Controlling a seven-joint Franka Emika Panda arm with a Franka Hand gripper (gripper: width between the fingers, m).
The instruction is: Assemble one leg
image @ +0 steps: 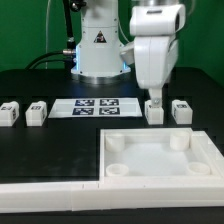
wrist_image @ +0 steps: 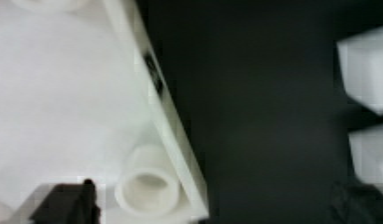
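Four small white legs stand in a row on the black table: two at the exterior view's left (image: 10, 113) (image: 37, 112) and two at its right (image: 155, 112) (image: 182, 110). My gripper (image: 155, 97) hangs just above the third leg, close to the far edge of the large white panel (image: 160, 158). In the wrist view my gripper (wrist_image: 214, 205) is open and empty, with one dark finger (wrist_image: 63, 202) over the panel (wrist_image: 55, 90) beside a round corner socket (wrist_image: 149, 188). Two blurred white legs (wrist_image: 366, 80) (wrist_image: 369, 165) show at that view's edge.
The marker board (image: 95, 107) lies flat between the two pairs of legs. A long white frame piece (image: 50, 190) runs along the table's front. The robot's white base (image: 98, 50) stands at the back.
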